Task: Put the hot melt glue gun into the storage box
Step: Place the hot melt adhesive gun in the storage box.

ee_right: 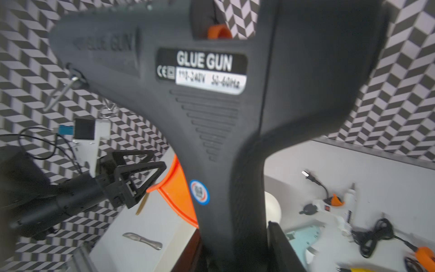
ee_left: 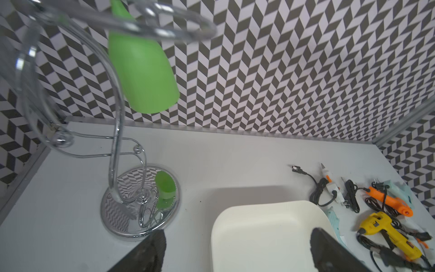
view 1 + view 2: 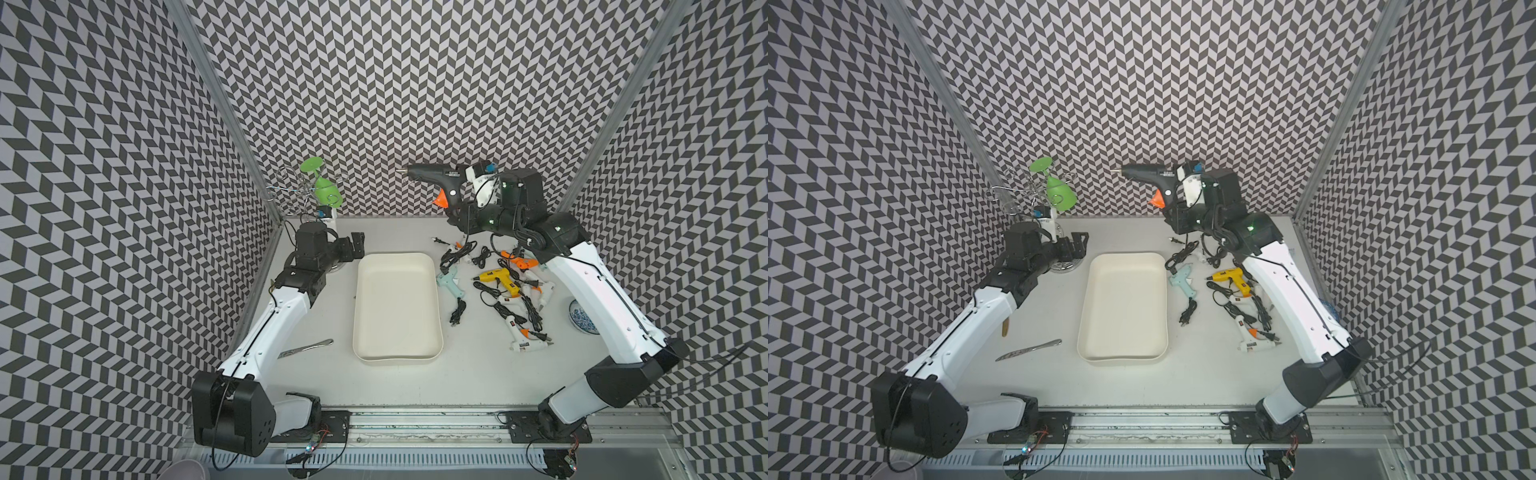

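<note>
Right wrist view is filled by the large black plastic hot melt glue gun (image 1: 211, 106), and it shows you why the grip sits where it does. The right gripper (image 1: 235, 256) is closed partway on the bottom of the handle, below the orange trigger (image 1: 179, 195), so the trigger is not squeezed and the barrel stays clear. In both top views the gun hangs in the air in the upper middle of the frame, nozzle pointing to frame left. It is beyond the shallow cream-white rectangular plastic storage box (image 3: 397, 307), which lies empty at frame centre. The left gripper (image 3: 356, 246) hovers with jaws spread wide and holding nothing, just beside the box's upper left corner and out of the way. Your next move, I judge, is to carry the gun down-frame over the box, minding the tangle of smaller glue guns and black cords (image 3: 498, 286) to its right.
</note>
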Tool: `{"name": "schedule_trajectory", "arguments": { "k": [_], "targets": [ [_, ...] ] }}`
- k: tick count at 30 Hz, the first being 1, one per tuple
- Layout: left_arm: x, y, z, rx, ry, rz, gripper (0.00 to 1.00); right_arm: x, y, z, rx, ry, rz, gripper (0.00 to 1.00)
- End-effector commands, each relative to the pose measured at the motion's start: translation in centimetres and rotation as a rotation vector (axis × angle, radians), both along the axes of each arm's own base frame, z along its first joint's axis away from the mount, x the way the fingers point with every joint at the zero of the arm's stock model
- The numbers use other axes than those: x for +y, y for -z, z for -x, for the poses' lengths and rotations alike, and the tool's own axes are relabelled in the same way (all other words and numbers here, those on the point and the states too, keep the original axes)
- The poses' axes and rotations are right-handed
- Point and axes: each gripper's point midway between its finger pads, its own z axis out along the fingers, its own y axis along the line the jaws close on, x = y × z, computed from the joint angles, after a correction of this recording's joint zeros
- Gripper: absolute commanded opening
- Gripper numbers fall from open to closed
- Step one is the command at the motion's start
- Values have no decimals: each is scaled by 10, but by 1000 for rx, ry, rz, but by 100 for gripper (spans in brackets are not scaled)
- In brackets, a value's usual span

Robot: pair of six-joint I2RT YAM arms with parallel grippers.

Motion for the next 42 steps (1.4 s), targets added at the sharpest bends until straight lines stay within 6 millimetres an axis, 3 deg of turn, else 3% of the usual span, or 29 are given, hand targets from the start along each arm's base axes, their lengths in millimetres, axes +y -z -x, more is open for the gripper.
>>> {"name": "schedule_trajectory", "arguments": {
  "k": [1, 8, 13, 18, 33, 42],
  "targets": [
    [4, -13, 4, -32, -4, 52, 99, 44, 5, 3, 22, -112, -127, 16],
    [23, -21, 14, -74, -66, 51, 100, 81, 91, 9, 131, -160, -141, 16],
    [27, -21, 16, -72, -78, 33, 100, 86, 165, 7, 242, -147, -107, 16],
    [25, -21, 17, -72, -65, 30, 100, 89, 221, 1, 344, -122, -36, 17],
    [10, -9, 21, -41, 7, 19, 100, 106, 325, -13, 527, -109, 144, 19],
    [-4, -4, 22, -27, 53, 2, 100, 111, 364, -21, 554, -97, 288, 23]
  ]
}}
